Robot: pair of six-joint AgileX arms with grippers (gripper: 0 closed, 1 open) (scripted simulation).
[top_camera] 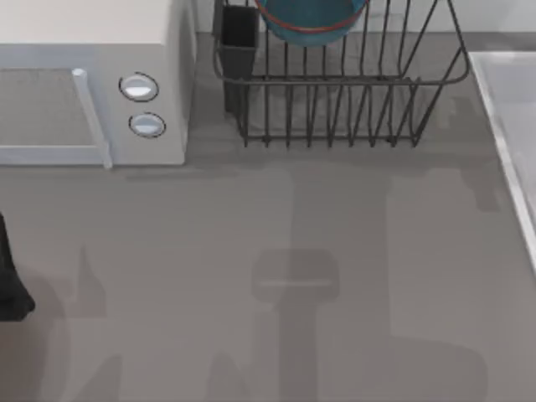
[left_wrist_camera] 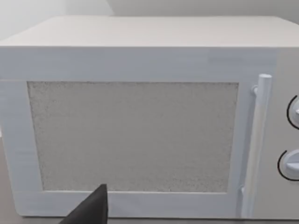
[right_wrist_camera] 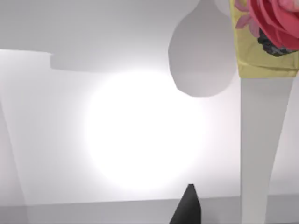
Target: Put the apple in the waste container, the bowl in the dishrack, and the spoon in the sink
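Note:
The bowl (top_camera: 311,18), blue-teal with a reddish rim, rests inside the dark wire dishrack (top_camera: 343,100) at the back of the table. The pale sink (top_camera: 512,117) runs along the right edge. The apple and the waste container are out of view. A dark part of my left arm (top_camera: 10,280) shows at the table's left edge, and in the left wrist view one fingertip (left_wrist_camera: 93,209) of that gripper points at the microwave's door. One fingertip (right_wrist_camera: 188,207) of my right gripper shows in the right wrist view, against the bright white inside of the sink.
A white microwave (top_camera: 92,84) with two round knobs stands at the back left, close beside the rack's dark cutlery cup (top_camera: 239,38). Grey tabletop (top_camera: 293,276) spreads in front of them, crossed by arm shadows. A yellow piece with a pink rose (right_wrist_camera: 266,37) is part of the spoon, over the sink.

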